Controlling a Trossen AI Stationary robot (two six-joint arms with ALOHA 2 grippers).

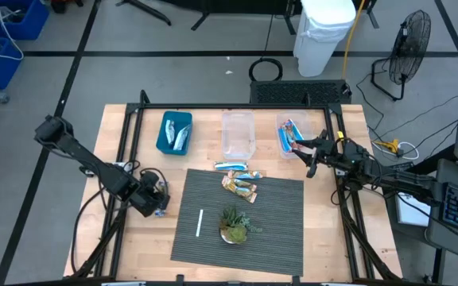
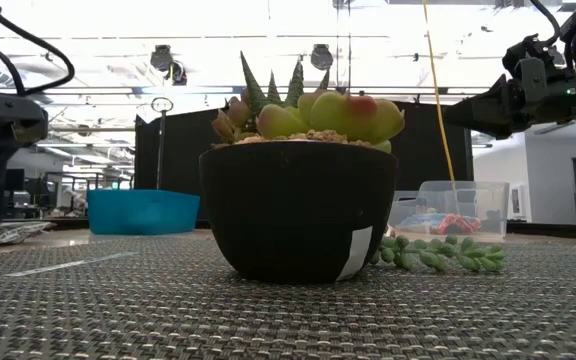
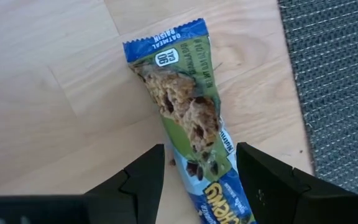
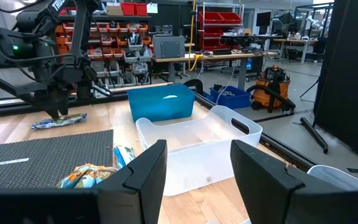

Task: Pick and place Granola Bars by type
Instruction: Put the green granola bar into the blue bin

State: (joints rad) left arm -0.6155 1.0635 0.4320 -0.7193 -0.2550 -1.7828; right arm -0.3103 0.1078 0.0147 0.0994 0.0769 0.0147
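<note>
Left end effector [image 3: 197, 180] spread over a bar [image 3: 188, 118] on the bare tabletop [image 3: 55, 93] beside the mat [image 3: 340, 74], right end effector [image 1: 307, 152] spread above the right bin [image 1: 289, 137], other bars [image 1: 239, 184] on mat's far edge

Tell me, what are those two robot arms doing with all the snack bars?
They are sorting granola bars into bins. The left gripper is open, right over a blue-and-green bar lying on the wooden table beside the grey mat. The right gripper is open too, by the clear bin with bars in it. The blue bin has some, the middle clear bin looks empty, and a few wait near the plant.
</note>
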